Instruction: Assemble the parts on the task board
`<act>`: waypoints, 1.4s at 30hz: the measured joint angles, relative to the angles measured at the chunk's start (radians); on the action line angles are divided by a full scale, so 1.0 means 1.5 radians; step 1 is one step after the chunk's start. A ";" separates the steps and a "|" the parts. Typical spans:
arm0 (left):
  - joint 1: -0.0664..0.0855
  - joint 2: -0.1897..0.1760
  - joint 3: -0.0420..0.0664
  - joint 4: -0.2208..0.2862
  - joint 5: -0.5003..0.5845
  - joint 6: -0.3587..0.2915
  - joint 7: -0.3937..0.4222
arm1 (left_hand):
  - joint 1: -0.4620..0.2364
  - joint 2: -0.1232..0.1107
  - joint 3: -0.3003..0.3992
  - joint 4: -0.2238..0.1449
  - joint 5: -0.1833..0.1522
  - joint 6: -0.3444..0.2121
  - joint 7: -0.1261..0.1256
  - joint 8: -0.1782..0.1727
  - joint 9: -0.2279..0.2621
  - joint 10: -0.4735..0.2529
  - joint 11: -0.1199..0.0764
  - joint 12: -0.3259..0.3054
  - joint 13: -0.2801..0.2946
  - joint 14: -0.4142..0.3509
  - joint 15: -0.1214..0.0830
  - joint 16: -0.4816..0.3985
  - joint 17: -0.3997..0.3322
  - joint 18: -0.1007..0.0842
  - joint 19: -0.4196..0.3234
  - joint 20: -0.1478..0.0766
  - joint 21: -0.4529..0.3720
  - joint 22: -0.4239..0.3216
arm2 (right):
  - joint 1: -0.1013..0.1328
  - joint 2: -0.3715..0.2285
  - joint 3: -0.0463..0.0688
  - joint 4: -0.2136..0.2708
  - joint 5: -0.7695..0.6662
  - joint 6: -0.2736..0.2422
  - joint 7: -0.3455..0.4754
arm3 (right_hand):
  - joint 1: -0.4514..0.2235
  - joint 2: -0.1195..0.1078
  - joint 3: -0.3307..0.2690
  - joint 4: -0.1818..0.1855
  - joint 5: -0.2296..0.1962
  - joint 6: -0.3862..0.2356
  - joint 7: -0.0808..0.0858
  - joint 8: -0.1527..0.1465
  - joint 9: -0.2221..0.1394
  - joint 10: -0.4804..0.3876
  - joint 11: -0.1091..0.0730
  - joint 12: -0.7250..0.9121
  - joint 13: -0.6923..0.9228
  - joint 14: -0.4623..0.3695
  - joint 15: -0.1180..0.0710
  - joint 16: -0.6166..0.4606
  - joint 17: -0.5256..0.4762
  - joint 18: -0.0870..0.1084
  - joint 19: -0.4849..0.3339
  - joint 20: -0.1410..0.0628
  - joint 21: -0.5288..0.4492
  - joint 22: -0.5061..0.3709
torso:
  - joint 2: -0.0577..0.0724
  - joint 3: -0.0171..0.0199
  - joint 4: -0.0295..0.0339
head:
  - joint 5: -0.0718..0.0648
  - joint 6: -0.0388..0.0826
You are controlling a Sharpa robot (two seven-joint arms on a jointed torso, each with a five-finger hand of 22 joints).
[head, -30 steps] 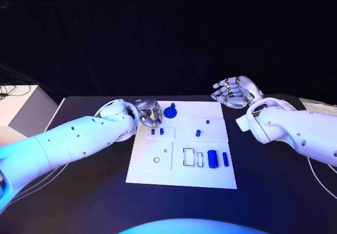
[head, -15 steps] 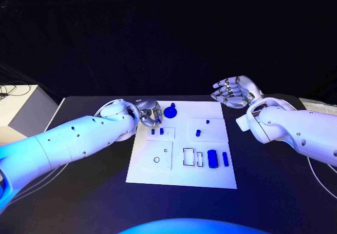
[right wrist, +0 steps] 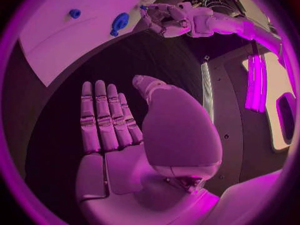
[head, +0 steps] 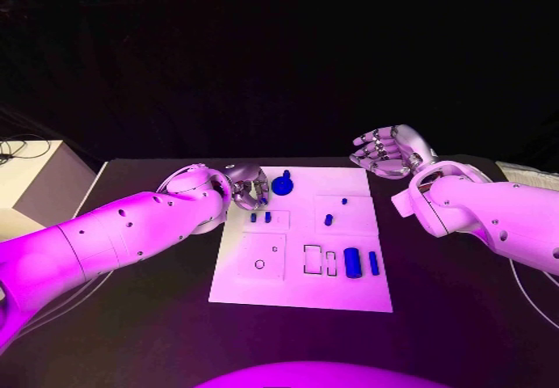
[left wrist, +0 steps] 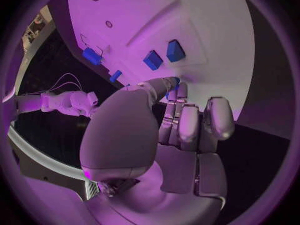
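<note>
Nothing moved since earlier frames; both arms hold same pose.

Head view: left hand [head: 245,187] at white board's [head: 303,287] far-left corner, fingers curled; cannot tell if it holds anything. Blue round part [head: 283,186] just beside it. Right hand [head: 388,151] raised over worktop [head: 152,323] beyond board's far-right corner, empty, fingers apart. Blue cylinder [head: 352,263] near board's right edge.

Left wrist view: fingers [left wrist: 187,122] curled, blue bit at fingertip.

Right wrist view: fingers [right wrist: 103,116] straight, palm empty.

Blue parts [head: 352,263] (scattered) on task board [head: 300,293]
</note>
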 measured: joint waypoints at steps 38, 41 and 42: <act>0.004 0.008 -0.013 -0.011 -0.006 0.001 -0.003 | -0.008 0.003 -0.013 -0.013 -0.002 0.003 -0.006 -0.008 0.006 0.005 -0.005 0.008 0.015 -0.007 -0.002 -0.006 -0.010 0.000 -0.007 -0.003 -0.003 -0.009 | 0.000 0.000 0.000 0.000 0.000 0.001 0.000 | 0.000 0.000 0.000 0.000 0.000 0.000 0.000 0.000 -0.001 0.000 0.000 0.000 0.000 0.000 0.000 -0.003 -0.001 0.000 0.000 0.000 0.000 -0.003 | 0.000 0.0000 -0.0003 | -0.002 -0.004; 0.004 0.007 -0.013 -0.010 -0.006 0.000 -0.003 | -0.008 0.003 -0.017 -0.017 -0.002 0.003 -0.006 -0.010 0.006 0.002 -0.007 0.019 0.022 -0.007 -0.002 -0.006 -0.010 0.000 -0.007 -0.003 -0.005 -0.009 | 0.000 0.000 0.000 0.000 0.000 0.001 0.000 | 0.000 0.000 0.000 0.000 0.000 0.000 0.000 0.000 -0.001 0.000 0.000 0.000 0.000 0.000 0.000 -0.003 -0.001 0.000 0.000 0.000 0.000 -0.003 | -0.001 -0.0001 0.0001 | -0.001 -0.004; 0.004 0.007 -0.013 -0.010 -0.006 0.000 -0.003 | -0.008 0.003 -0.017 -0.017 -0.003 0.001 -0.006 -0.011 0.006 0.001 -0.009 0.022 0.024 -0.007 -0.002 -0.006 -0.009 0.000 -0.007 -0.003 -0.005 -0.009 | 0.000 0.000 0.000 0.000 0.000 0.001 0.000 | 0.000 0.000 0.000 0.000 0.000 0.000 0.000 0.000 -0.001 0.000 0.000 0.000 0.000 0.000 0.000 -0.003 -0.001 0.000 0.000 0.000 0.000 -0.003 | -0.001 -0.0001 0.0001 | -0.001 -0.003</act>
